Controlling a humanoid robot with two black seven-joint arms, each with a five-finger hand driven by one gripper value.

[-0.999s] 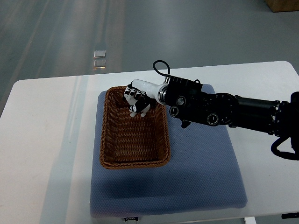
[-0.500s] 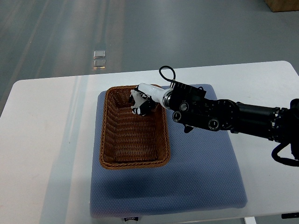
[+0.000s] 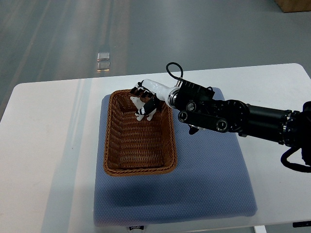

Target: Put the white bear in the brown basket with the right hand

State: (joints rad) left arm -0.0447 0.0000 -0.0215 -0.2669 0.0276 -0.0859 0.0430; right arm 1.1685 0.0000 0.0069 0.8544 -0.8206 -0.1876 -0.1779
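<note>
Right hand (image 3: 146, 97) of the robot, seen from above, reaching in from the picture's right edge on a black, jointed arm (image 3: 233, 119) with a white wrist section just behind the fingers. The hand hangs over the far right corner of the brown basket (image 3: 116, 145), its dark fingers (image 3: 151, 103) partly open around the white bear (image 3: 141, 108); the bear is small and partly covered by the fingers, so only parts of its pale head, body and legs can be made out below and to the left of the hand. Whether the bear touches the woven floor of the basket or is held just above it cannot be told from this view. The basket is rectangular and wicker, stretching from under the hand toward the camera, with its inside bare apart from the bear. It sits on a blue mat (image 3: 209, 179), which lies beneath both hand and arm and extends nearer the camera than either. The mat rests on a white table (image 3: 43, 145), whose surface spreads well to the left of the hand. A black cable loop (image 3: 172, 70) rises from the arm just behind the wrist. Grey floor lies beyond the table.
</note>
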